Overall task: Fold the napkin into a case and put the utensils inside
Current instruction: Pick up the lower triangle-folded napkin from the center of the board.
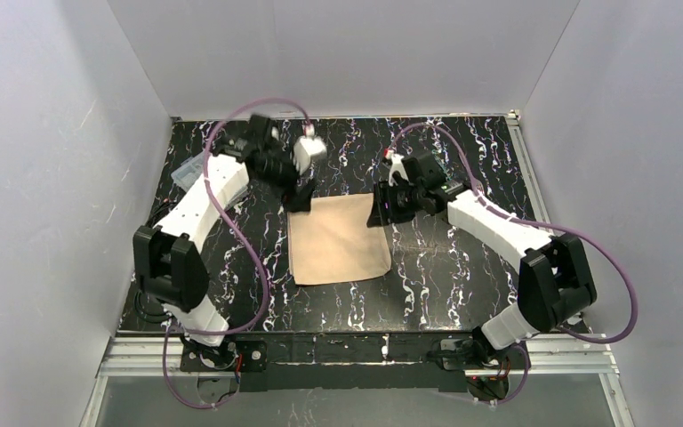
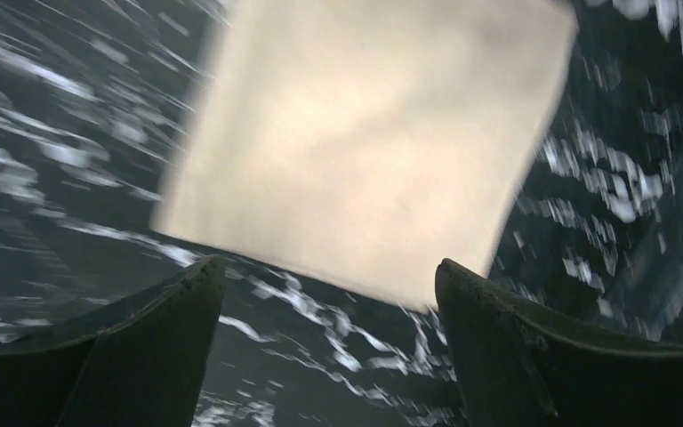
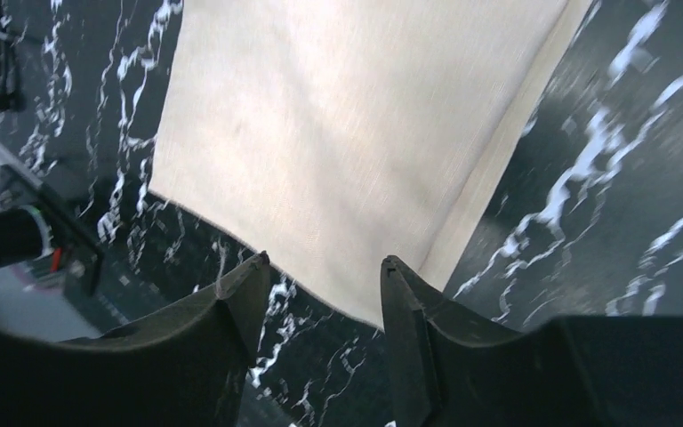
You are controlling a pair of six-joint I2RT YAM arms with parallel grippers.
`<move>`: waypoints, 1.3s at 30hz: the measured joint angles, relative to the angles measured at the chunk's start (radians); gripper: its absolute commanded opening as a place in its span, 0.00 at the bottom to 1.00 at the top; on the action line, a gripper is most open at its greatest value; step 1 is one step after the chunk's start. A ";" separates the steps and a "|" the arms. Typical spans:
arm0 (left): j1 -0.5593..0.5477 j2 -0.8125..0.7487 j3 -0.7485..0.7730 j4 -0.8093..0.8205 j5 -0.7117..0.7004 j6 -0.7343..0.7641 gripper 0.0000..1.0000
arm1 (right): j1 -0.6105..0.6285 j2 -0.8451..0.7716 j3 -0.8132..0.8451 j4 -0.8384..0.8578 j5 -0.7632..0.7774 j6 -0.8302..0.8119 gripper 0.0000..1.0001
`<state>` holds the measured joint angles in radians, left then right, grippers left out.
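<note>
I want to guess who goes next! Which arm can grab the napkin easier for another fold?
Close call, probably right: the right fingers, open, frame the napkin's layered corner. The left fingers are near, but that view is blurred.

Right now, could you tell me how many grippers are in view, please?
2. The left gripper is by the napkin's far-left corner, open; the right gripper is by its far-right corner, also open.

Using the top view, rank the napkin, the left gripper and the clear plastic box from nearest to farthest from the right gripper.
1. napkin: its far-right corner lies right beside the right gripper.
2. left gripper: across the napkin's far edge, by its far-left corner.
3. clear plastic box: farthest, out at the far left of the view.
</note>
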<state>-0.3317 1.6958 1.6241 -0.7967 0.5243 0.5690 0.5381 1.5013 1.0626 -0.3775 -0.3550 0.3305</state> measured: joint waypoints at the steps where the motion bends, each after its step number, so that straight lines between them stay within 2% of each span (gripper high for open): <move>1: -0.005 -0.032 -0.091 -0.018 0.013 0.044 0.84 | 0.008 0.007 0.037 -0.018 0.030 -0.026 0.62; 3: -0.016 -0.090 -0.276 -0.044 0.020 0.143 0.83 | 0.021 0.014 0.098 -0.025 0.083 -0.079 0.65; 4: -0.021 -0.119 -0.365 -0.050 0.019 0.195 0.83 | 0.025 0.014 0.118 -0.023 0.105 -0.103 0.75; 5: -0.029 -0.151 -0.445 -0.050 0.018 0.249 0.84 | 0.027 0.012 0.128 -0.019 0.122 -0.119 0.94; 6: -0.033 -0.183 -0.504 -0.052 0.016 0.293 0.84 | 0.027 0.010 0.133 -0.008 0.145 -0.135 0.98; 10: -0.081 -0.383 -0.720 -0.009 -0.023 0.505 0.85 | 0.013 -0.014 0.132 0.024 0.246 -0.144 0.99; 14: -0.153 -0.480 -0.817 0.081 -0.067 0.641 0.83 | -0.037 -0.052 0.118 0.077 0.251 -0.114 0.99; 20: -0.216 -0.452 -0.914 0.255 -0.133 0.739 0.76 | -0.060 -0.098 0.084 0.112 0.255 -0.145 0.99; 25: -0.254 -0.411 -0.963 0.329 -0.186 0.788 0.60 | -0.058 -0.179 0.006 0.152 0.276 -0.208 0.95; 32: -0.262 -0.357 -0.961 0.358 -0.220 0.816 0.42 | -0.058 -0.181 0.010 0.168 0.262 -0.285 0.90; 38: -0.273 -0.360 -0.982 0.413 -0.247 0.822 0.40 | -0.058 -0.175 0.028 0.138 0.145 -0.447 0.87; 39: -0.275 -0.370 -0.995 0.436 -0.251 0.820 0.37 | -0.058 -0.175 0.029 0.125 0.119 -0.486 0.86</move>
<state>-0.6064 1.3254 0.6289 -0.3603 0.2733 1.3888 0.4805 1.3266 1.0912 -0.2527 -0.2363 -0.1558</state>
